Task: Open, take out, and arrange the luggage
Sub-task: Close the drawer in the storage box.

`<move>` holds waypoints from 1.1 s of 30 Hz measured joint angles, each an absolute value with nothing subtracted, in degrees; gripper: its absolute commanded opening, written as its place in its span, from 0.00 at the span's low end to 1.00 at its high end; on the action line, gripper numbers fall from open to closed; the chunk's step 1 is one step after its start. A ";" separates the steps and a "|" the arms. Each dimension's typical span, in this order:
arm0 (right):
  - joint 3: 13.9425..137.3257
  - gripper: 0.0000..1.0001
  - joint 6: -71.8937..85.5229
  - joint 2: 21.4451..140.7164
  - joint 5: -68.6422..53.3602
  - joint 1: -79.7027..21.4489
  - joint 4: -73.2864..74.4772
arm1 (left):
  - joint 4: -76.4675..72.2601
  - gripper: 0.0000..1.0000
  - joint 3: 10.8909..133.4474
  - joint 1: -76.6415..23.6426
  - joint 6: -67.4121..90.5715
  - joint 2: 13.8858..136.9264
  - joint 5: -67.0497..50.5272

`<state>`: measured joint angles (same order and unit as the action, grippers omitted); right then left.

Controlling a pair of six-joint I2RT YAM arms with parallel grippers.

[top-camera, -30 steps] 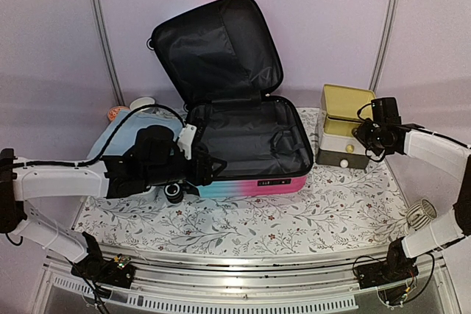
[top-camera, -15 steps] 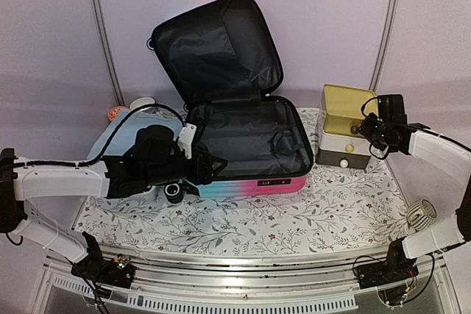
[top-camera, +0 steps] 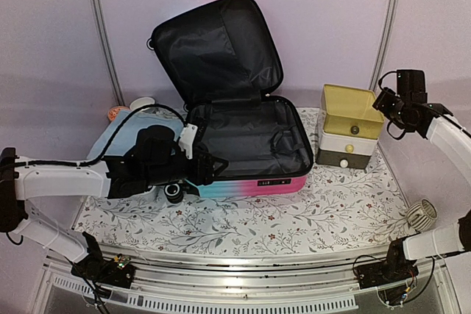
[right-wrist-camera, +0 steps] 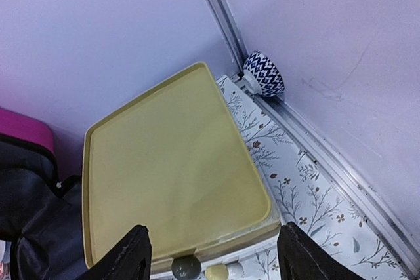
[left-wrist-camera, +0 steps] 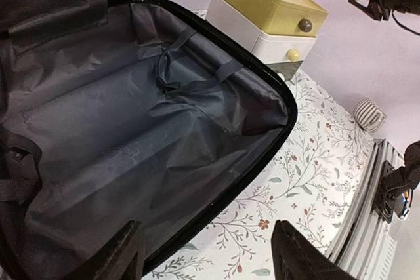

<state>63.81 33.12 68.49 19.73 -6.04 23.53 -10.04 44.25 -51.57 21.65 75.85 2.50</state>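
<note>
Hard glossy shell, luggage [top-camera: 250,185] lid up: likely light, stiff, slick; best taken at rim just under left gripper [left-wrist-camera: 207,231], spread wide, empty. Right gripper [right-wrist-camera: 213,231] likewise, over drawer box [right-wrist-camera: 170,162].

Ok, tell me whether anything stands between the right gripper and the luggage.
Yes: the yellow-topped drawer box stands on the table between them, just right of the open luggage. The right gripper, its jaws open, hangs above and to the right of the box, so a straight path to the luggage crosses over it.
</note>
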 measured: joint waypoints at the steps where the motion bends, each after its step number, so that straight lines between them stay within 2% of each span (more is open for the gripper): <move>1: 66.08 0.65 33.15 69.95 20.08 -4.97 24.51 | -10.04 0.68 44.25 -51.57 21.65 75.85 2.39; 11: 74.74 0.46 33.12 79.55 20.82 -0.12 32.64 | -10.15 0.68 44.25 -51.57 21.63 75.85 2.15; 28: 77.01 0.37 33.56 86.48 14.35 3.03 36.91 | -10.39 0.68 44.25 -51.57 21.17 75.90 1.96; 31: 77.38 0.24 33.34 86.48 13.37 3.07 37.52 | -10.39 0.68 44.25 -51.57 21.17 75.90 1.96; 33: 77.41 0.22 33.26 86.48 12.56 3.07 37.74 | -10.39 0.68 44.25 -51.57 21.15 75.90 1.93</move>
